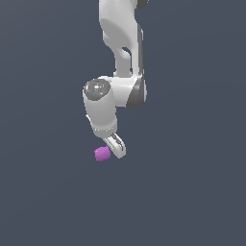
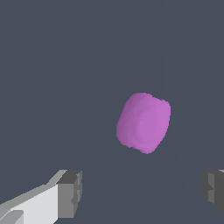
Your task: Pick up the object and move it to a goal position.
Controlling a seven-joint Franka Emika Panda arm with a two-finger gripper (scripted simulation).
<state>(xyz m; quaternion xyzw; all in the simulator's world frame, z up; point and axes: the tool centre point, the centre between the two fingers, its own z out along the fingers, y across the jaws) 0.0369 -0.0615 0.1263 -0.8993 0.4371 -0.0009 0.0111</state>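
The object [image 1: 102, 153] is a small magenta-purple rounded lump lying on the flat dark grey floor. In the wrist view the object [image 2: 143, 122] lies ahead of the fingertips, in line with the gap between them. My gripper [image 1: 114, 150] hangs from the white arm, just to the exterior view's right of the object and close to it. In the wrist view my gripper [image 2: 142, 192] is open and empty, its two grey pads [image 2: 70, 194] set wide apart. Nothing touches the object.
The white arm [image 1: 120, 43] comes down from the top of the exterior view. The dark grey floor [image 1: 192, 192] stretches flat on all sides with no other objects and no marker in view.
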